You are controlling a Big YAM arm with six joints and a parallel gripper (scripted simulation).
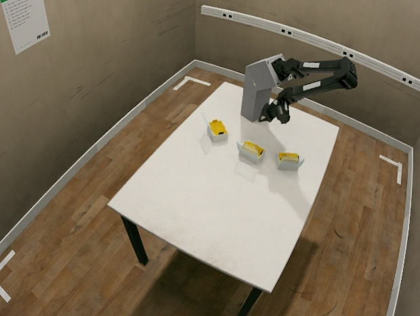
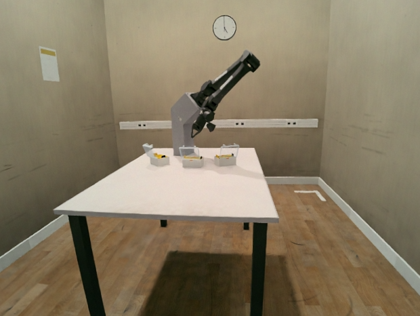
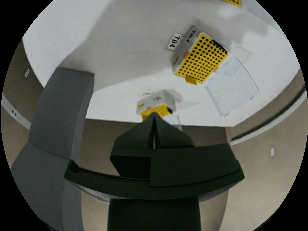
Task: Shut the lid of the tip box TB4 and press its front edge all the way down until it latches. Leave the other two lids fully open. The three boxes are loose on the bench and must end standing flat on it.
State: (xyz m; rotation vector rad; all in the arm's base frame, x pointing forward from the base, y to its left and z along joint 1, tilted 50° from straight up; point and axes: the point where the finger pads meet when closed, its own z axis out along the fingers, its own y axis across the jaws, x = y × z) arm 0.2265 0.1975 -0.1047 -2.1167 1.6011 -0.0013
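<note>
Three grey tip boxes with yellow tip racks stand flat in a row on the white table (image 1: 203,210) (image 2: 169,196): a left box (image 1: 217,130) (image 2: 158,159), a middle box (image 1: 250,151) (image 2: 192,161) and a right box (image 1: 289,161) (image 2: 225,159). All three clear lids stand open. All three boxes also show in the wrist view, and the small label on the one in full view reads TB4. My gripper (image 1: 261,119) (image 2: 194,135) (image 3: 154,116) is shut and empty. It hangs above the table behind the middle box, close to the arm's pedestal.
The arm's grey pedestal (image 1: 256,91) (image 2: 181,125) stands at the back of the table, just behind the boxes. The arm folds up and back over it. Walls enclose the room, and a rail runs along the back wall.
</note>
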